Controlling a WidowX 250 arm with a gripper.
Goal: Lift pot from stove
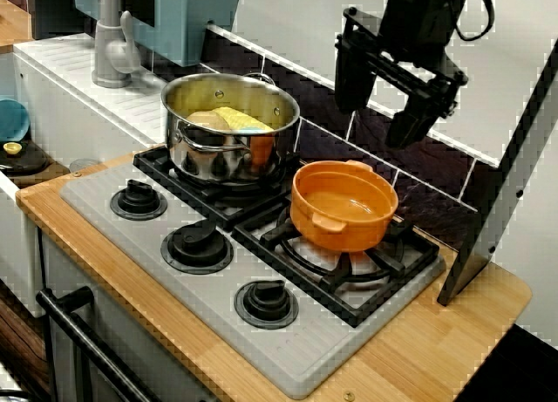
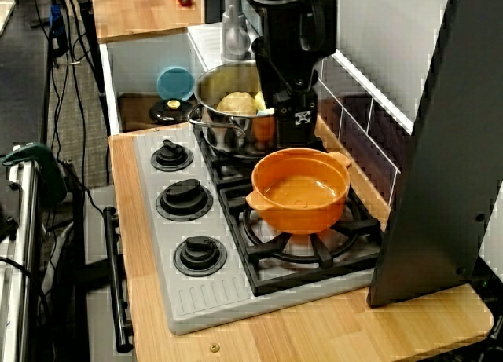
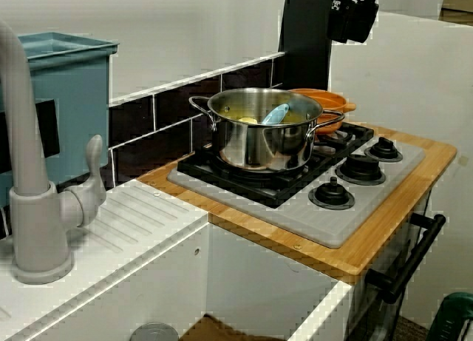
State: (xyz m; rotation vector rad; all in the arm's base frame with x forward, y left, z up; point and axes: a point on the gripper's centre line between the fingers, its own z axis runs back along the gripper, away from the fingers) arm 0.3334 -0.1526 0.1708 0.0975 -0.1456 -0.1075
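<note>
The orange pot [image 1: 343,204] sits on the right burner grate of the stove [image 1: 261,262], just beside a steel pot [image 1: 229,127] holding yellow food on the back burner. The end effector [image 1: 384,105] hangs above and behind the orange pot, apart from it, fingers spread wide and empty. The stove rests in a wooden counter [image 1: 418,350].

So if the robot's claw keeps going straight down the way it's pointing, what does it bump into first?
Probably the orange pot on the stove. The gripper hangs open above it, maybe over its back rim, though depth is hard to judge.
</note>
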